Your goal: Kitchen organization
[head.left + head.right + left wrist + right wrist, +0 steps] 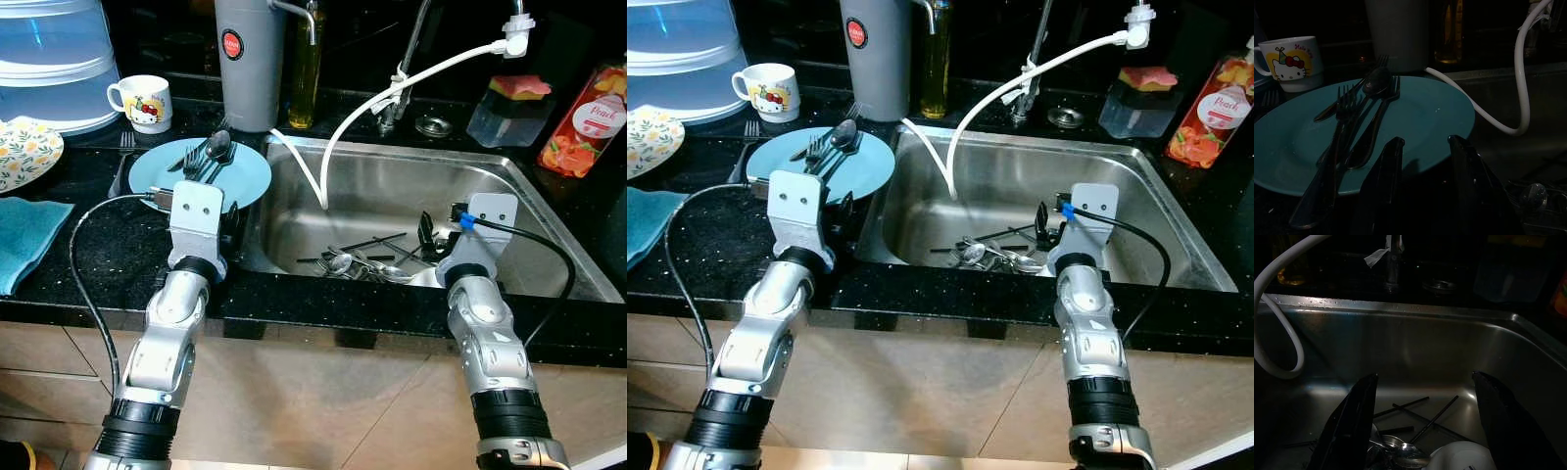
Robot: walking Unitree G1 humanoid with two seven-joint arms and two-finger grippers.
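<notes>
Steel sink [509,211] w/ spoons [367,266] right below R claw [1422,431], fingers spread wide | L claw [1425,186] open too, empty | blue plate [1420,122] w/ forks [1347,127] just ahead of it

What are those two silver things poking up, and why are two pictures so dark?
They are a robot's arms. Two pictures come from cameras in its head, looking down at a kitchen counter. The dark two come from cameras on its wrists.

The left hand is open beside a blue plate holding forks and a spoon. The right hand is open over the sink, where more cutlery lies with a white bowl. Neither hand holds anything. A cartoon mug stands behind the plate.
</notes>
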